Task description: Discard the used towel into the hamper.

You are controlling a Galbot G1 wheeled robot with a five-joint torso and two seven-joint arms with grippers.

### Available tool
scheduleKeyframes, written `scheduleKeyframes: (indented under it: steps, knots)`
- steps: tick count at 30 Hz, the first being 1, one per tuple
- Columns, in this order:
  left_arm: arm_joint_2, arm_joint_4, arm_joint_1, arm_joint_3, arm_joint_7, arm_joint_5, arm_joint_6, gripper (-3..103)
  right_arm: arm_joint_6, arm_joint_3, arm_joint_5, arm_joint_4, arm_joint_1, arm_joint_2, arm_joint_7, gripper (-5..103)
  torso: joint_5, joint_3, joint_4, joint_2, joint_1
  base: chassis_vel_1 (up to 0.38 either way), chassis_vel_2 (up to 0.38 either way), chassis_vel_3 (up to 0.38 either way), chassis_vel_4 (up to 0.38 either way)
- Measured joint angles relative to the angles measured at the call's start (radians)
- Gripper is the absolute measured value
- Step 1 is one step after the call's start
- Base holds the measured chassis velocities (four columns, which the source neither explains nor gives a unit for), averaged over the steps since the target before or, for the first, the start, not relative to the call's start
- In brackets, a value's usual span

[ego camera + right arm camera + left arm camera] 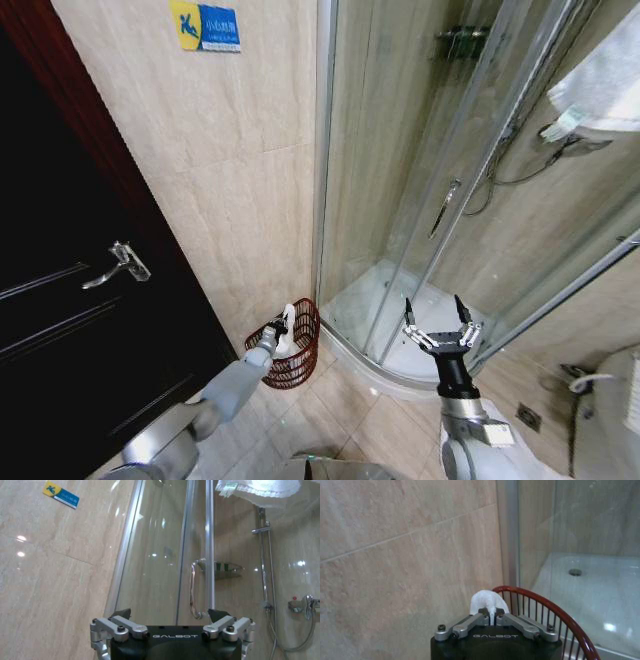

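The towel (489, 602) is clamped in the left gripper (281, 328) over the rim of the hamper (300, 362), which is set on the floor against the wall. The right gripper (437, 312) is held spread apart before the shower door (420, 180).

Bathroom interior. Walls clad in beige stone-look tiles (240, 180); a blue and yellow sign (205, 25) is fixed high up. Dark wooden door (70, 300) with a metal lever handle (118, 265). Glass shower enclosure (420, 170) — chrome framed, white tray (400, 320), wall-mounted shower fittings (265, 555). Floor tiled beige (350, 420).
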Motion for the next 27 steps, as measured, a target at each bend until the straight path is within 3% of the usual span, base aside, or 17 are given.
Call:
scheduleKeyframes:
  steps: [5,13,17,18,20,24,26,27]
  knots:
    - [0.000,0.016,0.004,0.015,0.022,0.000,0.013,3,-0.001,-0.009,-0.002,-0.010,0.011,0.000,-0.005,100,-0.0001,0.000,0.0001,0.000,0.000,0.000,0.000,0.000,0.000]
    - [0.015,0.030,0.001,0.111,0.063,-0.028,0.034,3,-0.002,-0.018,-0.003,-0.029,0.017,0.000,-0.012,100,-0.0002,0.000,0.0000,0.000,0.000,0.000,0.000,0.000,0.000]
    - [0.003,0.040,-0.004,0.126,0.038,-0.021,0.048,2,-0.001,-0.017,-0.003,-0.033,0.017,0.000,-0.012,100,-0.0001,0.000,0.0000,0.000,0.000,0.000,0.000,0.000,0.000]
    - [0.001,0.040,-0.004,0.127,0.029,-0.018,0.054,7,0.002,-0.017,-0.001,-0.034,0.017,0.000,-0.012,100,-0.0002,0.000,0.0000,0.000,0.000,0.000,0.000,0.000,0.000]
    - [0.001,0.039,-0.004,0.127,0.027,-0.016,0.055,7,0.003,-0.017,-0.001,-0.035,0.018,0.000,-0.012,100,-0.0002,0.000,0.0000,0.000,0.000,0.000,0.000,0.000,0.000]
    - [0.008,0.017,0.013,0.108,0.021,0.027,0.060,28,0.016,-0.017,0.004,-0.040,0.022,0.000,-0.009,100,-0.0001,0.000,0.0002,0.000,0.000,0.000,0.000,0.000,0.000]
    - [0.012,0.011,0.019,0.101,0.022,0.034,0.061,28,0.017,-0.017,0.003,-0.040,0.022,0.000,-0.009,100,0.0000,0.000,0.0001,0.000,0.000,0.000,0.000,0.000,0.000]
    - [0.019,0.001,0.028,0.095,0.027,0.039,0.062,33,0.019,-0.017,0.003,-0.040,0.023,0.000,-0.009,100,0.0000,0.000,0.0000,0.000,0.000,0.000,0.000,0.000,0.000]
